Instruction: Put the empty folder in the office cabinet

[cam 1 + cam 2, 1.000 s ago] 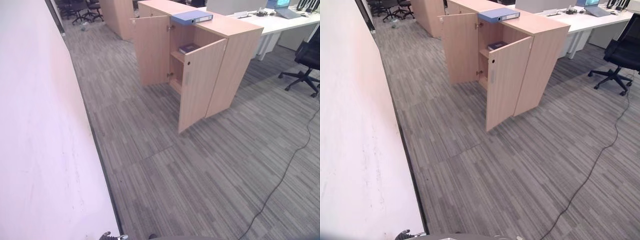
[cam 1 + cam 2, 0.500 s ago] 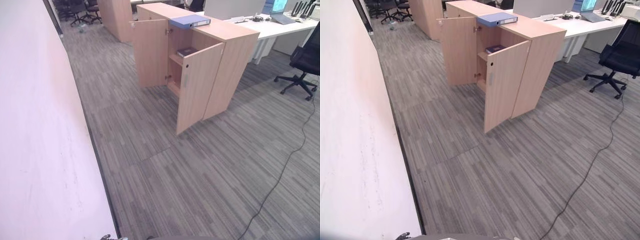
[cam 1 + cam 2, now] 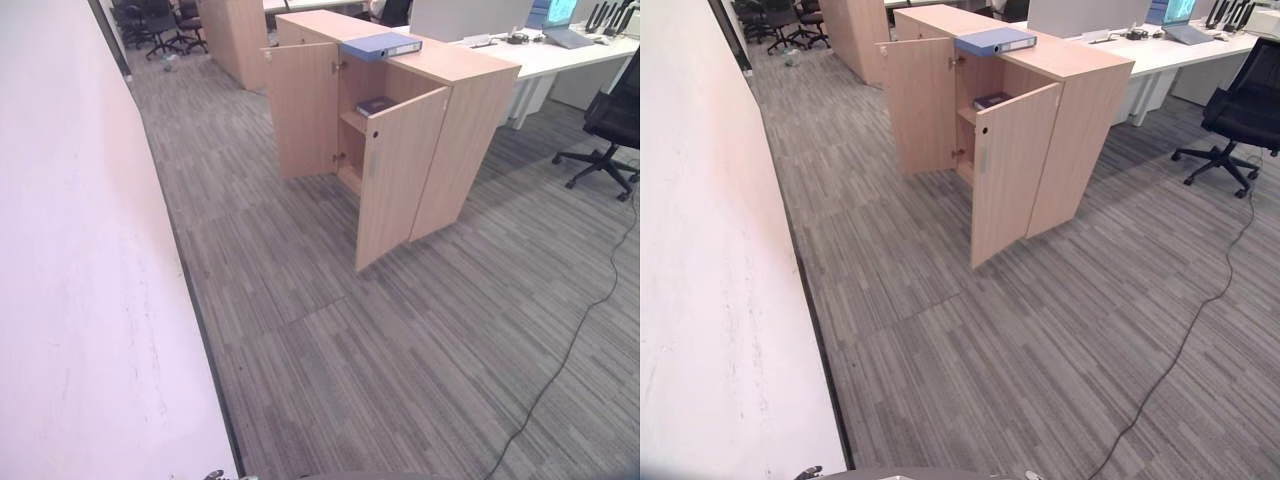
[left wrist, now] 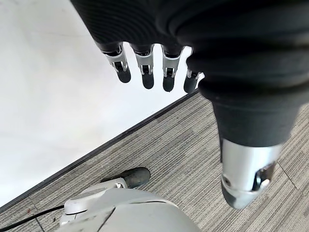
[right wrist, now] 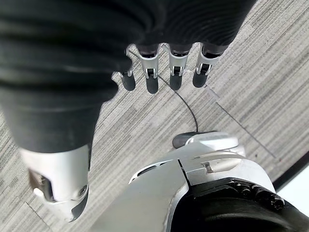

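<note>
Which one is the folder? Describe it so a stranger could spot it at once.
Find the light wooden cabinet standing with both doors open on the grey carpet. The folder lies flat on its top, at the front edge above the open compartment. It is blue, unlike the small dark book on the shelf inside.

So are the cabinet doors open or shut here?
Open: both doors of the cabinet swing outward, exposing a shelf with a dark book.
</note>
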### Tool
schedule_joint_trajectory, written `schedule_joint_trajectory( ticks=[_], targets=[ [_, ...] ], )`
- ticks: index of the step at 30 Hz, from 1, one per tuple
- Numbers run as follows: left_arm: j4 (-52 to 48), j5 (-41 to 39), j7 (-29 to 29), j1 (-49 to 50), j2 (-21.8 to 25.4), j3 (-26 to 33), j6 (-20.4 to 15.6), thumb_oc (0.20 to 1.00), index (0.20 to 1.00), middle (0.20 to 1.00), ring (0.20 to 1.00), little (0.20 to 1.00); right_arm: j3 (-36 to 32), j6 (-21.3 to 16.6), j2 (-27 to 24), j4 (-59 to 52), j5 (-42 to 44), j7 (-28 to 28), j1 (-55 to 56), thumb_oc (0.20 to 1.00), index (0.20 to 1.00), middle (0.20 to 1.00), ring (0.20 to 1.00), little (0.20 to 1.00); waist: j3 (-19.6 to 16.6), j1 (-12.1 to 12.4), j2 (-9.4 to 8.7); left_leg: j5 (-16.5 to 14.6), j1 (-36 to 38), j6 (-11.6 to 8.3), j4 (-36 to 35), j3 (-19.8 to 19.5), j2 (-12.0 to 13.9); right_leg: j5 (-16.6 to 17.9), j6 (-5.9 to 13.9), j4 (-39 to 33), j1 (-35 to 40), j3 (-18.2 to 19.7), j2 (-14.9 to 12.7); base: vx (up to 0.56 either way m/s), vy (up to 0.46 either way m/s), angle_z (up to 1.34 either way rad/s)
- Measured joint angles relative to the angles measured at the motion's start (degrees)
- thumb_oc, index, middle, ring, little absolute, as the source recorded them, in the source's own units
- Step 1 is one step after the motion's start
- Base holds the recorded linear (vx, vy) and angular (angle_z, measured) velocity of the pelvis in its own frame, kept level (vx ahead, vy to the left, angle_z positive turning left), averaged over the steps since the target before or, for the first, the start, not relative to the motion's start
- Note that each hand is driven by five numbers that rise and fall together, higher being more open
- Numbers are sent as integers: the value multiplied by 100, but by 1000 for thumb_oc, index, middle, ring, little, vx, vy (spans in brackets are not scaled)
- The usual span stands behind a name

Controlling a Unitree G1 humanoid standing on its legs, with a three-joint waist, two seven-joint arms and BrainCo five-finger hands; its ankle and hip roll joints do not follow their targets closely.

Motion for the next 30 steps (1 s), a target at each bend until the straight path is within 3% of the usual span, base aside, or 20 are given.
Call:
schedule_joint_trajectory(
  ticks=[11, 16, 19, 20, 21, 22, 24, 27, 30],
  targets=[
    [10, -20, 8, 7, 1, 7, 31, 1000, 1000, 1000, 1000, 1000, 205, 24, -2, -8, -185, 4, -55, 1000, 1000, 1000, 1000, 1000, 17, 41, -13, 59, -152, -85, 45, -215, 37, 11, -21, -83, 1, -153, 67, -8, -69, 10],
    [-61, -135, 31, -27, 38, 30, 10, 1000, 1000, 1000, 1000, 1000, 382, 8, 3, -23, -187, 2, -218, 1000, 1000, 1000, 1000, 1000, 171, 292, -128, 97, -427, -270, 265, -352, 162, -7, -70, -33, -115, -254, 238, -71, -148, 15],
    [-56, -330, 38, -288, 110, 246, -40, 1000, 1000, 1000, 1000, 1000, 376, -13, 49, -23, -213, -8, -549, 1000, 1000, 1000, 1000, 1000, 567, 453, -493, 352, -1206, -701, 1160, -434, 119, 30, -377, 8, -405, -424, 167, -63, -122, 41],
    [-54, -403, 43, -335, 120, 378, -48, 1000, 1000, 1000, 1000, 1000, 368, -29, 24, -17, -213, -24, -689, 1000, 1000, 1000, 1000, 1000, 741, 540, -605, 517, -1506, -887, 1572, -496, 109, 169, -561, -107, -340, -571, 146, -35, -68, 38],
    [-53, -471, 46, -344, 118, 431, -51, 1000, 1000, 1000, 1000, 1000, 364, -50, 10, -23, -213, -35, -718, 1000, 1000, 1000, 1000, 1000, 808, 553, -629, 591, -1662, -889, 1811, -507, 99, 235, -654, -168, -289, -665, 131, 20, -42, 57],
    [-46, -482, 51, -388, 119, 460, -51, 1000, 1000, 1000, 1000, 1000, 369, -106, -12, -27, -214, -87, -729, 1000, 1000, 1000, 1000, 1000, 916, 551, -645, 500, -1856, -749, 2149, -321, 134, 278, -690, -348, -173, -826, 142, 45, -3, 54],
    [-52, -545, 76, -283, 119, 464, -54, 1000, 1000, 1000, 1000, 1000, 374, -120, -8, -36, -217, -117, -689, 1000, 1000, 1000, 1000, 1000, 925, 579, -635, 432, -1869, -661, 1764, -46, 235, 268, -668, -530, -114, -871, 162, 148, 25, 36],
    [9, -566, 103, -172, 92, 519, -51, 1000, 1000, 1000, 1000, 1000, 374, -124, -13, -16, -217, -119, -680, 1000, 1000, 1000, 1000, 1000, 923, 609, -481, 493, -1784, -733, 822, 74, 348, 407, -468, -832, 4, -868, 295, 162, 37, 15],
    [119, -575, 100, -165, -68, 540, -39, 1000, 1000, 1000, 1000, 1000, 375, -120, -32, -12, -225, -118, -675, 1000, 1000, 1000, 1000, 1000, 1006, 666, -132, 708, -1927, -874, -79, 277, 449, 392, -465, -879, 93, -790, 530, 250, 89, -12]
  ],
)
